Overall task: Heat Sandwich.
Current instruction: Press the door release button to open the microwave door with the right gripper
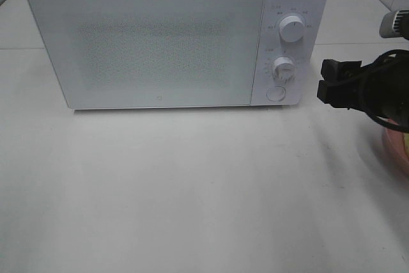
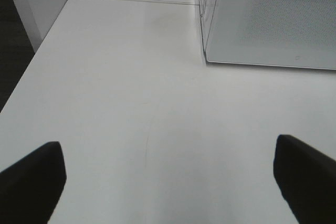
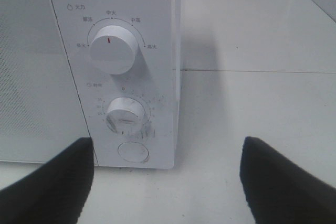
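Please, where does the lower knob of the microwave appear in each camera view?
Exterior high: lower knob on the panel right of the door, between upper knob and button.
Left wrist: not in it; only part of the door shows.
Right wrist: lower knob, again between upper knob and button.
Shared landmark: the dotted door, seen in all three.

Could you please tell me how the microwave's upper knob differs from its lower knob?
The upper knob looks larger than the lower knob. The upper knob is clean with a red pointer line; the lower knob looks smudged grey. Text labels ring the upper knob; fine ticks ring the lower knob. Both are round, white and on the microwave's panel.
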Robot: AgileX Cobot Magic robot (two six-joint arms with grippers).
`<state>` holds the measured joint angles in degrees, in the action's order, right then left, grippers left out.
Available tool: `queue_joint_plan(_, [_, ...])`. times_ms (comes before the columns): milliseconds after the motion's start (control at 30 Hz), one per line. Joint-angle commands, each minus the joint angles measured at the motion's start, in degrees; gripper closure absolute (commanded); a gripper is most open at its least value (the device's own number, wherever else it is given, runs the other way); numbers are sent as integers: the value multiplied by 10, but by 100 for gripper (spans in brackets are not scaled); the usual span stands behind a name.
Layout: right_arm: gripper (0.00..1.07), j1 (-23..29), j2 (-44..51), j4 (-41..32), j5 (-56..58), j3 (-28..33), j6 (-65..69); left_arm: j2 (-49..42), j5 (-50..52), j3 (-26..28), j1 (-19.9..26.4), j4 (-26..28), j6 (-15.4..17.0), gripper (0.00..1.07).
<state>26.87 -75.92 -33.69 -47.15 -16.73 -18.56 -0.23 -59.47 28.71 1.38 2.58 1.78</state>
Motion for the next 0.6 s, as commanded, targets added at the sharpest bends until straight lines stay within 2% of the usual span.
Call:
queue_joint_plan(33, [32,24,2,-39,-34,7,-19,-16,2,-2,2,-1,1,5])
queue_joint_plan(133, [32,56,2,-63,-52,15,-26,-16,2,-2,2,-1,1,5])
queue_joint_plan(300, [32,74,2,-76,-65,28,-26,-16,2,-2,2,-1,1,5])
queue_joint_plan(600, [32,75,2,-76,-72,41,-18,-16,2,-2,2,-1,1,5])
